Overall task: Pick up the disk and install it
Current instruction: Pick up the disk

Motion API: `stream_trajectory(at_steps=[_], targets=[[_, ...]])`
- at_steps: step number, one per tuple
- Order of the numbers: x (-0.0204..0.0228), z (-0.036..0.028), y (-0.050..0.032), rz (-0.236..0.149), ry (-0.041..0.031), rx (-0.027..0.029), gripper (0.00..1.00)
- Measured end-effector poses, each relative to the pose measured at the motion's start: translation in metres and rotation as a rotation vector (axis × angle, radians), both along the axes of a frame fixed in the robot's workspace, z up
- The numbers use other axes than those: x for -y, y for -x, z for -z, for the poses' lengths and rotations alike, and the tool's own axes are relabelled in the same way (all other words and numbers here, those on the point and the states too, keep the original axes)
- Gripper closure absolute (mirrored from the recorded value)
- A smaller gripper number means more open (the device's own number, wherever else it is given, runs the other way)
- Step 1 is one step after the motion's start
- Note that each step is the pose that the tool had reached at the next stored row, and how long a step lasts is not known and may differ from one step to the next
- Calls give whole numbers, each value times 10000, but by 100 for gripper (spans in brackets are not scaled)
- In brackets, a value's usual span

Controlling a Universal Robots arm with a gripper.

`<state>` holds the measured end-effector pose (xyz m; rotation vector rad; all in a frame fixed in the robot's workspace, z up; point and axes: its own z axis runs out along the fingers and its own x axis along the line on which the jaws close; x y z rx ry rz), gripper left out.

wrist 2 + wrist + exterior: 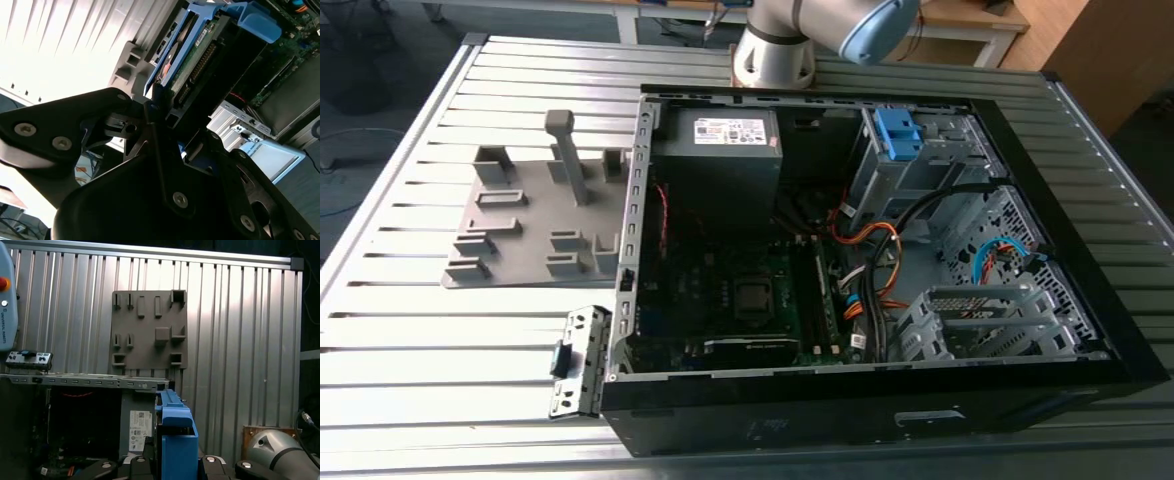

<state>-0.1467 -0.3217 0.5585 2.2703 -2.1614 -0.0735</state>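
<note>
In the exterior view a computer case point(761, 425) is laid open on the surface point(400, 340), in the second wrist view the disk point(194, 52) is held tight by its edge in the gripper point(154, 103), and in the first wrist view it could be knocked loose if bumped against the case.

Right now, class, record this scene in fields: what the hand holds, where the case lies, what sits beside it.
hand: closed on the disk
disk: blue bracket, connector edge showing, not yet in the case
computer case: open, lying on the slatted table
fixture plate: on the table, at the exterior view's left of the case
</note>
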Motion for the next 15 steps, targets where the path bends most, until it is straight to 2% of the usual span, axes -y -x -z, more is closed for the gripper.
stream_trajectory(at_steps=[15], targets=[[70,5,-143,1,0,0,64]])
